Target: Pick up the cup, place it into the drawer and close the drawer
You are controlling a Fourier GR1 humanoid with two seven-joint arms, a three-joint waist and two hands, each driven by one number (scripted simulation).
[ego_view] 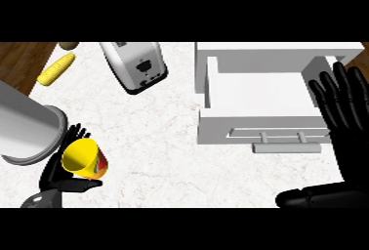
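Yellow plastic cup point(83, 158) sits tilted in the left hand point(63, 180), black fingers and thumb still open beside it, at the counter's left edge, well apart from the open white drawer point(259, 105) up-right, where the right hand point(344, 110) rests flat, fingers straight, holding nothing.

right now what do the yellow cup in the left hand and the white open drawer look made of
The yellow cup looks like glossy plastic or glazed ceramic: smooth, evenly bright, with a red patch on its side. The white open drawer looks like matt painted wood or laminate, flat and shadeless, with a grey, possibly metal, bar handle.
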